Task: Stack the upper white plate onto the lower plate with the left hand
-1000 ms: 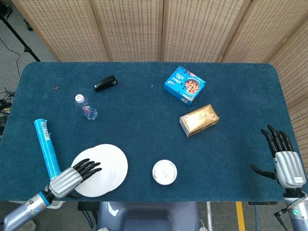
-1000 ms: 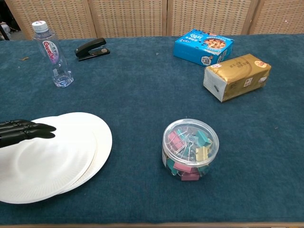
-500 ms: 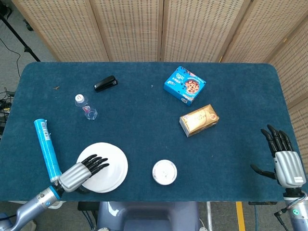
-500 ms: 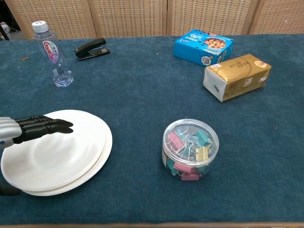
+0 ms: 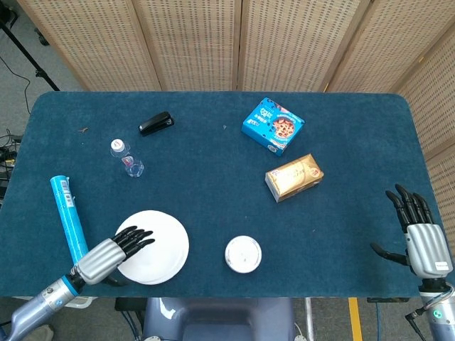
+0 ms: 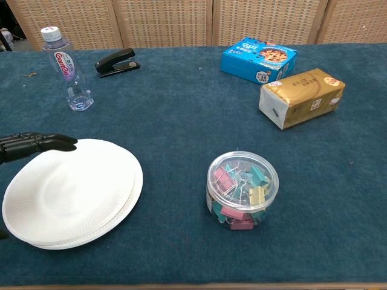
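Two white plates lie stacked near the table's front left. The upper plate (image 5: pixel 151 244) (image 6: pixel 69 188) sits on the lower plate (image 6: pixel 134 188), whose rim shows along the right side. My left hand (image 5: pixel 110 254) (image 6: pixel 30 145) hovers at the stack's left rim with its dark fingers stretched out and apart over the edge, holding nothing. My right hand (image 5: pixel 419 238) stays open at the table's front right, far from the plates, and shows only in the head view.
A clear tub of binder clips (image 6: pixel 242 189) (image 5: pixel 243 253) stands right of the plates. A blue tube (image 5: pixel 69 219) lies left of them. A water bottle (image 6: pixel 66 67), a black stapler (image 6: pixel 117 62), a blue cookie box (image 6: pixel 260 58) and a gold tissue pack (image 6: pixel 302 97) are farther back.
My left hand pushed the upper plate more squarely onto the lower one and is still at the stack's left rim. The right hand stayed still.
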Tool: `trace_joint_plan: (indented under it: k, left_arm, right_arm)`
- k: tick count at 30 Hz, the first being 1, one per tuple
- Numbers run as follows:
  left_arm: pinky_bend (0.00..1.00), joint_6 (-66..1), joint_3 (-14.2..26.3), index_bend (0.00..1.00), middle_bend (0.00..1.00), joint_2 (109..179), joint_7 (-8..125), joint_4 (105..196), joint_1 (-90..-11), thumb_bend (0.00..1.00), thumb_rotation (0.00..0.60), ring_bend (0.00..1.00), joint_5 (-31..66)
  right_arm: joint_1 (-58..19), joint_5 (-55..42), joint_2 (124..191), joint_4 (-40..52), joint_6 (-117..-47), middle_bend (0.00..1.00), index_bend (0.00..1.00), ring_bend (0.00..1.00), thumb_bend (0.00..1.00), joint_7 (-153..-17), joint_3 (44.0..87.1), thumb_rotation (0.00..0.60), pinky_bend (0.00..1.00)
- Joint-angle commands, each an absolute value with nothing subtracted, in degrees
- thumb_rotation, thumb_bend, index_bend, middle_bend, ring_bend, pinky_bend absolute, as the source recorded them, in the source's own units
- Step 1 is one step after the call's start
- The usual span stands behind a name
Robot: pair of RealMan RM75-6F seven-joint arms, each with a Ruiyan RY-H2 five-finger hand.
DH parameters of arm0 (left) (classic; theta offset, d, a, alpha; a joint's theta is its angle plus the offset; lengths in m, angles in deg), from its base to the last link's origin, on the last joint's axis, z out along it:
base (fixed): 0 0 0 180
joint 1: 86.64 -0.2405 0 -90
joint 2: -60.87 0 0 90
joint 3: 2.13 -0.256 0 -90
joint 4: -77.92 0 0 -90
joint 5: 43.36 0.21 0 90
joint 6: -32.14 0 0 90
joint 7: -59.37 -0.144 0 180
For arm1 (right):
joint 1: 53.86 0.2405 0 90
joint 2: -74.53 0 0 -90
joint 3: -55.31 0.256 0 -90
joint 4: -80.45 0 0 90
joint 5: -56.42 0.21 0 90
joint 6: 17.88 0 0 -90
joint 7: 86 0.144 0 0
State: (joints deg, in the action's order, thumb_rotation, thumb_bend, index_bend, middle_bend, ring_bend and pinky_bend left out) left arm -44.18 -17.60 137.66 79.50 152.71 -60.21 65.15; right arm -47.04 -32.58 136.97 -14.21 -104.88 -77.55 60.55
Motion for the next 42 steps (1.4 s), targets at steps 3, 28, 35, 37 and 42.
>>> trace_joint_plan:
  k: [3, 28, 35, 37, 42]
  left_arm:
    - [0.00, -46.59, -16.41, 0.00, 0.00, 134.82, 83.50, 153.74, -60.67, 0.00, 0.600, 0.00, 63.33]
    - [0.00, -31.56, -13.38, 0.00, 0.00, 135.62, 83.53, 157.99, -56.63, 0.00, 0.600, 0.00, 55.23]
    - [0.00, -28.85, -13.24, 0.00, 0.00, 135.43, 84.28, 159.50, -55.44, 0.00, 0.600, 0.00, 54.40]
    - [0.00, -27.08, -13.70, 0.00, 0.00, 135.82, 84.92, 159.80, -54.89, 0.00, 0.600, 0.00, 54.28]
    - [0.00, -25.79, -13.94, 0.00, 0.00, 136.37, 86.00, 159.69, -54.35, 0.00, 0.600, 0.00, 54.21]
  right_arm:
    - [-47.01, -32.67, 137.00, -14.31, -104.83, 0.00, 0.00, 0.00, 0.00, -77.65, 60.50, 0.600, 0.00]
    - [-46.88, -32.57, 137.16, -14.28, -104.50, 0.00, 0.00, 0.00, 0.00, -77.69, 60.48, 0.600, 0.00]
    - [-46.87, -32.66, 137.11, -14.29, -104.57, 0.00, 0.00, 0.00, 0.00, -77.60, 60.50, 0.600, 0.00]
    - [-46.87, -32.65, 137.09, -14.28, -104.57, 0.00, 0.00, 0.00, 0.00, -77.58, 60.51, 0.600, 0.00]
    - [-46.88, -32.65, 137.08, -14.28, -104.58, 0.00, 0.00, 0.00, 0.00, -77.59, 60.50, 0.600, 0.00]
